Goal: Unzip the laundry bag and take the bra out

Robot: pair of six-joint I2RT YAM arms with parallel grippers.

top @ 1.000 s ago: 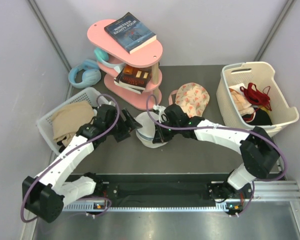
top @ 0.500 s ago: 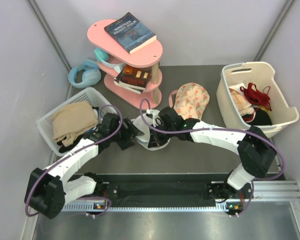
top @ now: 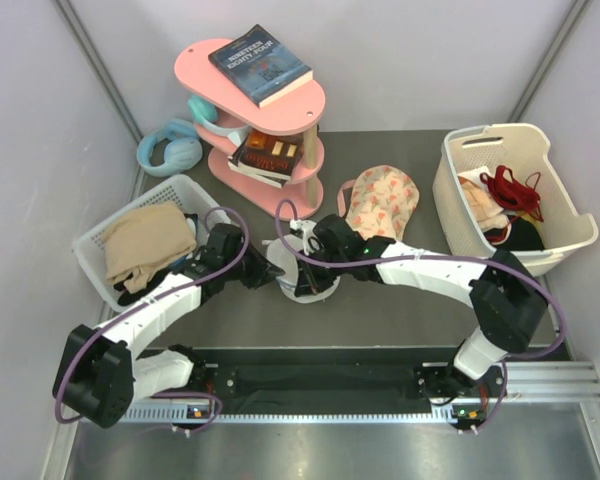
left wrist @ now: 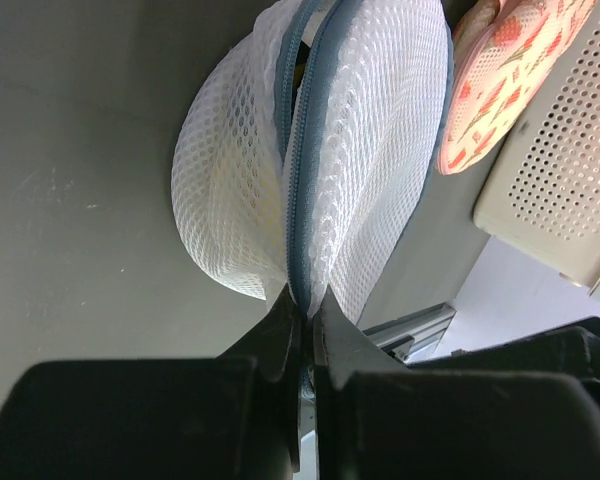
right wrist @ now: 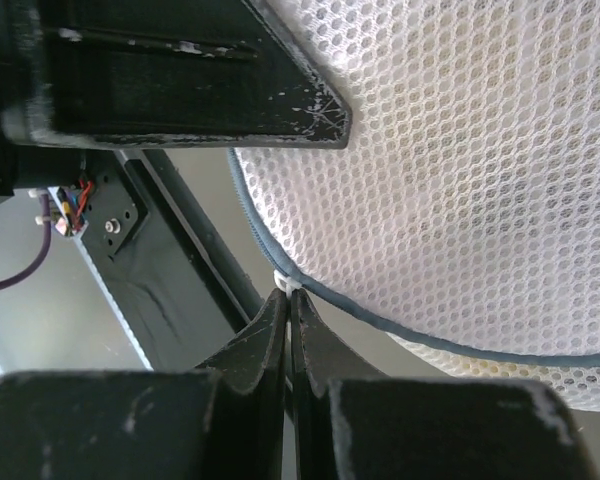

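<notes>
The laundry bag (top: 302, 272), round white mesh with a blue-grey zip, lies at the table's middle between both arms. My left gripper (top: 267, 272) is shut on the zip seam at the bag's left rim; in the left wrist view the fingertips (left wrist: 285, 310) pinch the blue zip band (left wrist: 302, 180). My right gripper (top: 306, 258) is over the bag, shut on the small white zip pull (right wrist: 288, 285) at the edge of the mesh (right wrist: 460, 170). The bra is hidden inside; only a faint yellow tint (right wrist: 570, 385) shows through the mesh.
A peach floral fabric piece (top: 382, 200) lies just behind the bag. A white basket (top: 563, 228) with a red garment stands at the right. A basket (top: 90, 243) with tan cloth stands at the left. A pink shelf (top: 310, 100) with books and blue headphones (top: 168, 148) stand at the back.
My left gripper has moved right to the bag's rim and closed on the zip seam. The right gripper stayed shut and shifted slightly left with the bag.
</notes>
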